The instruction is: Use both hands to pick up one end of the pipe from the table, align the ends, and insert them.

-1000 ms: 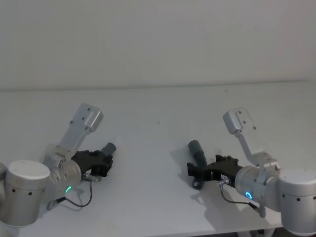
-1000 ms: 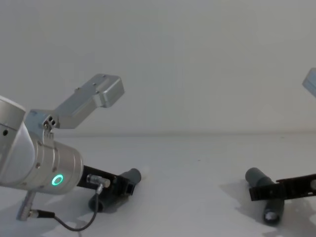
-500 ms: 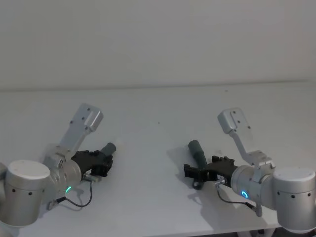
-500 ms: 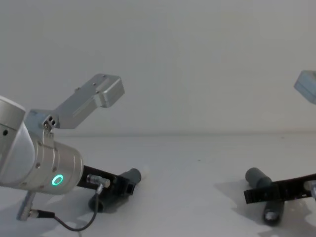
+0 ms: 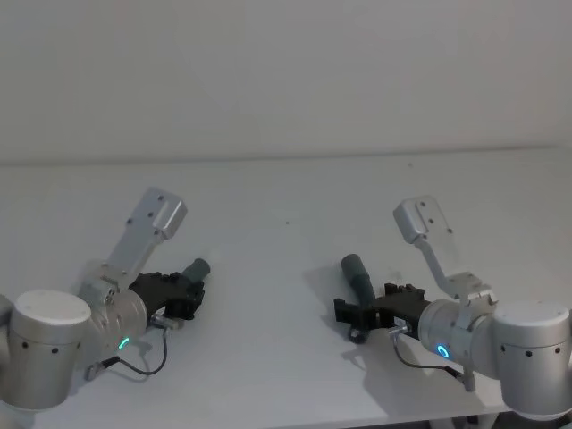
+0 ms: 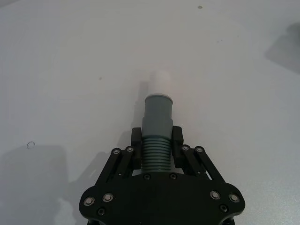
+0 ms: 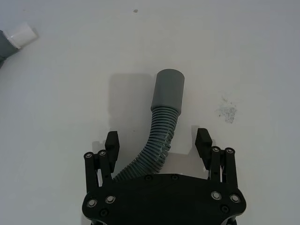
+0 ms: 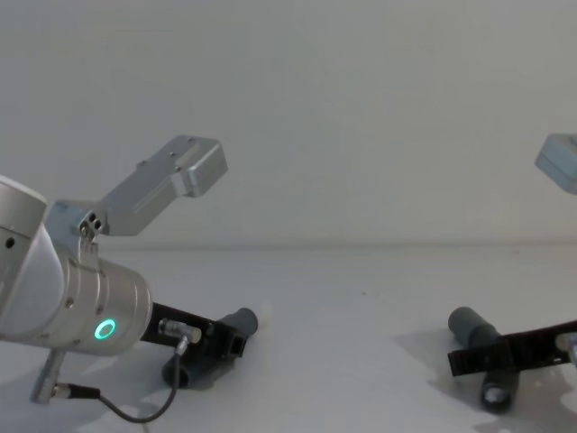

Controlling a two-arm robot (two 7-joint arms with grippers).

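- The left gripper (image 6: 157, 139) is seen clamped tight on the ribbed body of the tipped hose piece (image 6: 155, 155), just behind its smooth grey cuff (image 6: 157, 112). The white tip (image 6: 161, 79) is pointed away from the palm, low over the table (image 6: 70, 70).
- The right gripper (image 7: 157, 139) is held wide, with one finger on either side of the socket hose piece (image 7: 161, 133) and neither pad touching it. The bend of the hose is carried back under the palm.
- The socket cuff (image 7: 168, 89) is found lying on the table just ahead of the fingers, its mouth turned away from the wrist.
- The step in hand is judged to be the right-side grasp. The fingers should be closed squarely on the ribs close behind the cuff, so the socket end is left free and firmly steered for mating.
- Because the hose curves, it could be rolled, or the cuff swung aside, by an off-centre pinch. A slow closing is advised.
- In the head view the two pieces are seen well apart, with bare table between them.
- A faint dusty smudge (image 7: 227, 112) is noted beside the right fingers, and a dark speck (image 7: 135, 10) farther out. Neither is judged an obstacle.
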